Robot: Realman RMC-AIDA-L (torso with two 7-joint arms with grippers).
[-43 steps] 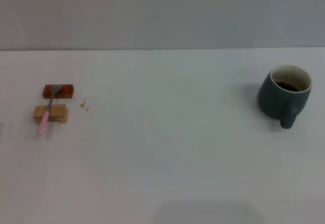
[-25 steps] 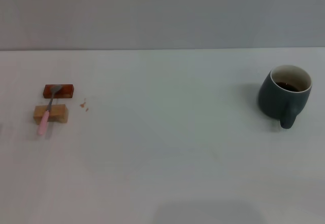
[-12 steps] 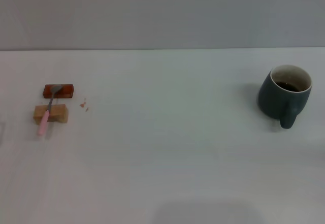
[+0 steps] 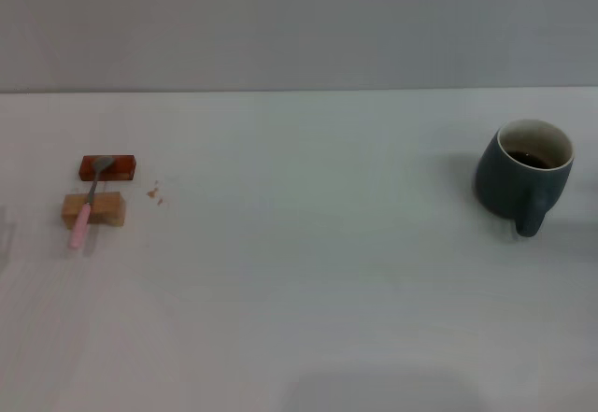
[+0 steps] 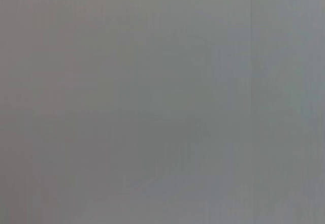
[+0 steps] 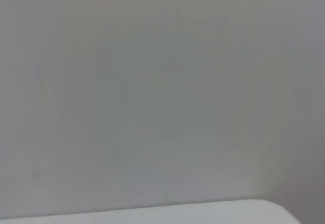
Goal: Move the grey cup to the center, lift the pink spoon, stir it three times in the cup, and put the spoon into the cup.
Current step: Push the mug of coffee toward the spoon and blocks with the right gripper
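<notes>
Grey cup [image 4: 521, 171] parked near table's [image 4: 308, 272] right edge | pink spoon [image 4: 87, 206] bridging two blocks by left edge | neither hand in sight, finger state unreadable | nothing done yet, every step remains

neither arm shows in the head view; no gripper, wrist or link reaches into it. left wrist view: a plain grey surface only, none of that arm's own fingers in it. right wrist view: the same grey, with a pale edge along one side, and no fingers either. pose and finger state of both arms cannot be read.
</notes>
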